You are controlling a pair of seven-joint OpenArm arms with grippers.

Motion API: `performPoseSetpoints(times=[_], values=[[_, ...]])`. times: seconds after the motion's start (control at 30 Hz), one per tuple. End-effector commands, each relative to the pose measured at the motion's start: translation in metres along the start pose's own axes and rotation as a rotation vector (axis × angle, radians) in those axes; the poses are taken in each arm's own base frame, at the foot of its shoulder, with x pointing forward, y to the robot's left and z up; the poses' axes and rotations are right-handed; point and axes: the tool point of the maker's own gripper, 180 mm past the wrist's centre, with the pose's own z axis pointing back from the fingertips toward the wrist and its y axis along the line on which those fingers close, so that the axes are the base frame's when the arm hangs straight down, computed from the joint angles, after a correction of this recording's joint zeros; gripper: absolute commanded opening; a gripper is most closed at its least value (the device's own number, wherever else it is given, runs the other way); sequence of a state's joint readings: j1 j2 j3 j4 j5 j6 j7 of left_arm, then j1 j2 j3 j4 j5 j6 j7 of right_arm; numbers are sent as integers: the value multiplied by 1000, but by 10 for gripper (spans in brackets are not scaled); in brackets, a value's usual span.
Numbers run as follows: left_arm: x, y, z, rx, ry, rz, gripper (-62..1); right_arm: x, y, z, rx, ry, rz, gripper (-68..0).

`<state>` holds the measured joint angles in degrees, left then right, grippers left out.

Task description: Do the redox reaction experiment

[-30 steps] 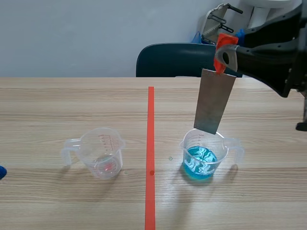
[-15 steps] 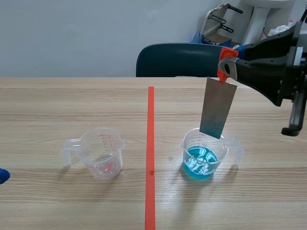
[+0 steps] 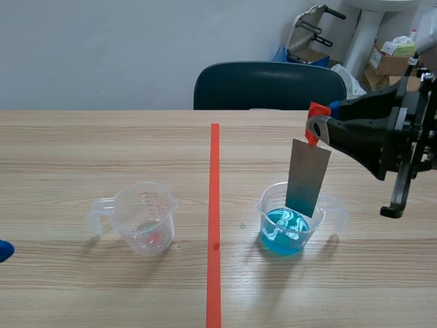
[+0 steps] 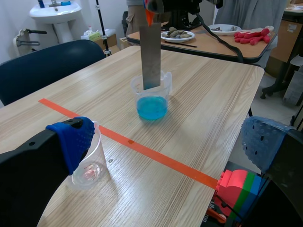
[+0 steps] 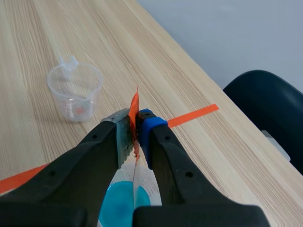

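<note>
My right claw (image 3: pixel 315 130) is clamped tight on the orange tab (image 3: pixel 314 115) at the top of the strip (image 3: pixel 307 178). The strip hangs nearly plumb, its lower end inside the rim of the blue cup (image 3: pixel 290 225). To do this well I should lower straight down at the cup's centre, slowly, so the strip neither knocks the wall nor tips the light cup, and stop short of the bottom.

My left claw (image 4: pixel 168 139) is wide open and holds nothing. The clear cup (image 3: pixel 145 219) stands at 9 o'clock from the blue cup, across the tape line (image 3: pixel 214 205).

I cannot tell whether the strip's end has touched the liquid. From my right wrist, my own fingers hide most of the strip.
</note>
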<state>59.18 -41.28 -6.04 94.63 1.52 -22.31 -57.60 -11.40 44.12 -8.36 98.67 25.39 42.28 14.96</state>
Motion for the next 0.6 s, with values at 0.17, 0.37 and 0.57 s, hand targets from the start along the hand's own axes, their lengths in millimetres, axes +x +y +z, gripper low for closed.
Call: performPoseSetpoints(times=[0.17,0.37,0.57], values=[[9,1,-4,6,-43,-4,14,-5,0,-7,4,-28,-14,-667],[9,1,-4,6,-45,-4,14,-17,-2,-14,11,-25,-5,-667],[9,1,-4,6,-44,-4,14,-34,-2,-17,10,2,-1,-667]])
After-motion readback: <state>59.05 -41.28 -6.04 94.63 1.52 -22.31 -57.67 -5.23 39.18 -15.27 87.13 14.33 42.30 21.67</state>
